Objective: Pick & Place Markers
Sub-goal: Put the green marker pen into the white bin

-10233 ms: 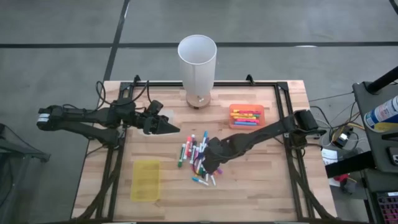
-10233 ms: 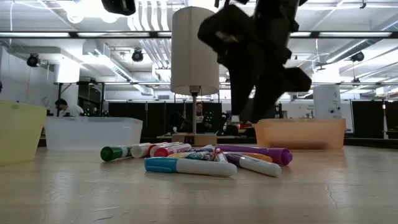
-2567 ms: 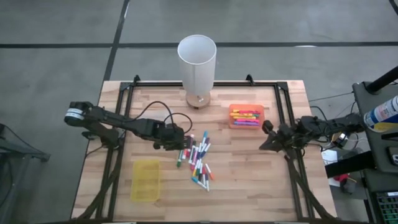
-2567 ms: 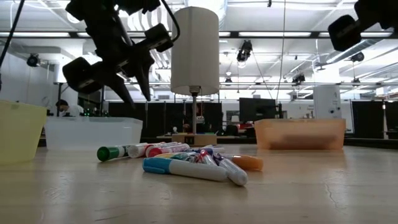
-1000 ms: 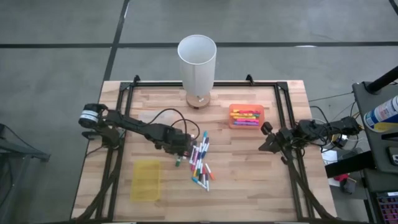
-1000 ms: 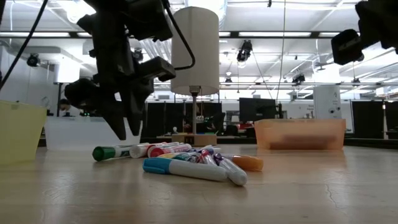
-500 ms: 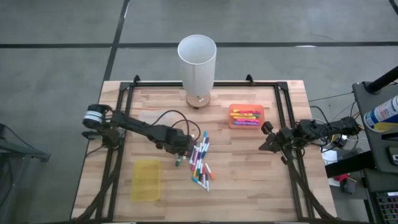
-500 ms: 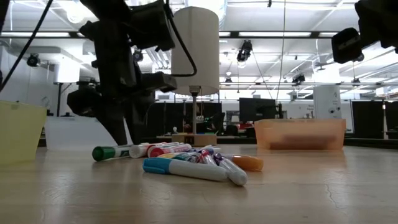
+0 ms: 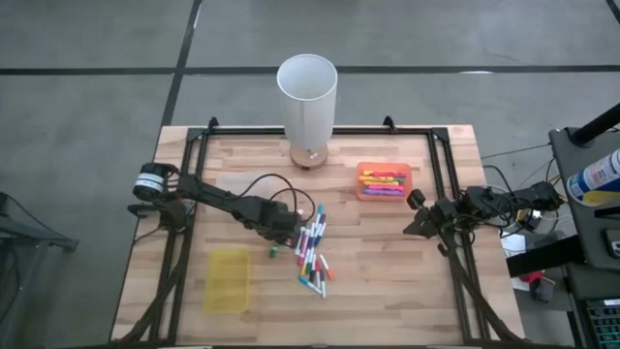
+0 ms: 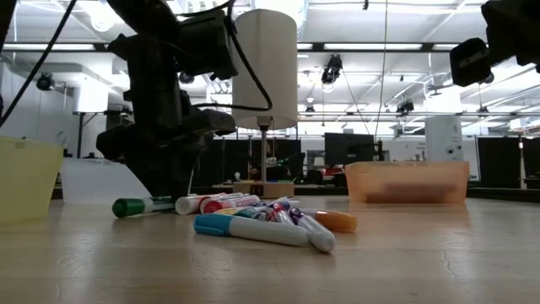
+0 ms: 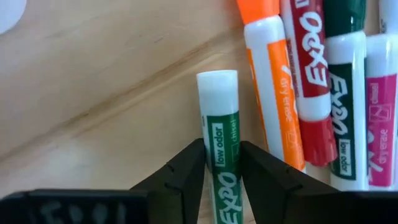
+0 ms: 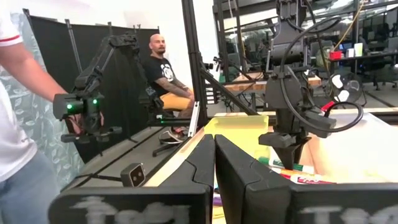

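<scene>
- The left hand [image 9: 282,233] is down at the left edge of the marker pile, its two dark fingers [image 11: 186,174] straddling a green marker [image 11: 221,149] at its green label, one finger on each side.
- That green marker lies flat on the wooden surface [image 9: 387,281]; its label is green with white lettering, its end white and blunt, and its green cap [image 10: 129,206] sticks out on the side away from the pile in the low view.
- Just beside it, in the left wrist view, lie an orange marker [image 11: 273,93], a red one [image 11: 308,81], a dark green one [image 11: 345,106] and a pink one [image 11: 382,112], side by side and nearly parallel, all with white barrels.
- The rest of the markers [image 9: 312,254] form a loose heap near the middle of the surface, in pink, blue, purple and green.
- A yellow tray [image 9: 228,281] sits near the pile on the left arm's side; an orange tray [image 9: 384,181] holding several markers sits well apart toward the right arm.
- A tall white cylinder [image 9: 307,107] stands at the far edge.
- The right hand [image 9: 411,219] waits near the right edge of the surface, fingers pressed together.
- Beyond the surface, the right wrist view shows a seated person [image 12: 165,71] and another person's arm [image 12: 25,68].
</scene>
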Robot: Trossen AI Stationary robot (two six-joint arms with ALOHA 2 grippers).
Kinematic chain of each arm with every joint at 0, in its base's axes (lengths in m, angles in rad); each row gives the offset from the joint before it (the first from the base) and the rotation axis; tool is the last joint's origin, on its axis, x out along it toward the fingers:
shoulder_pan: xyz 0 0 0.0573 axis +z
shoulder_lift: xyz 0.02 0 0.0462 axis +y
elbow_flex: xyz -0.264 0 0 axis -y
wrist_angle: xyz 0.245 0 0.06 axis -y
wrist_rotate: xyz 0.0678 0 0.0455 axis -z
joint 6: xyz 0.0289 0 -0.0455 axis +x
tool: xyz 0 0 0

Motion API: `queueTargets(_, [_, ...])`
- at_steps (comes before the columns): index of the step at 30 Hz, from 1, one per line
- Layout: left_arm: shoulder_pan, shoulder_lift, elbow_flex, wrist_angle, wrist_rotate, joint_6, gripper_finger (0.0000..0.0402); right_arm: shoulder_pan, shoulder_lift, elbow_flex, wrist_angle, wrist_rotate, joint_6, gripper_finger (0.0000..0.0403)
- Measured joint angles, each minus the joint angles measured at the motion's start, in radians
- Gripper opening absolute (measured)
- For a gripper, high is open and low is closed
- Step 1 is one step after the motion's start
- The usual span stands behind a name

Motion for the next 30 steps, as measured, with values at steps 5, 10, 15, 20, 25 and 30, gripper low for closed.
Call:
queueTargets(5, [0.003, -0.005, 0.000, -0.003, 0.000, 0.016, 0.0093, 0.000, 0.000, 0.000, 0.000, 0.000, 0.000, 0.0009])
queueTargets(10, [-0.002, -0.020, -0.002, -0.004, -0.006, 0.104, 0.0050, 0.000, 0.000, 0.000, 0.000, 0.000, 0.000, 0.0009])
queueTargets(15, [0.000, -0.059, -0.008, -0.015, -0.026, 0.188, 0.0050, 0.000, 0.000, 0.000, 0.000, 0.000, 0.000, 0.0009])
queueTargets(20, [0.000, -0.129, -0.007, -0.045, -0.019, 0.287, 0.0050, 0.000, 0.000, 0.000, 0.000, 0.001, 0.000, 0.0009])
queueTargets(25, [0.000, -0.238, -0.005, -0.070, 0.009, 0.386, 0.0052, 0.000, 0.002, 0.000, 0.000, 0.001, 0.000, 0.0009])
queueTargets(30, [0.026, -0.388, 0.000, -0.189, -0.001, 0.468, 0.0053, 0.000, 0.002, 0.000, 0.000, 0.002, 0.000, 0.0009])
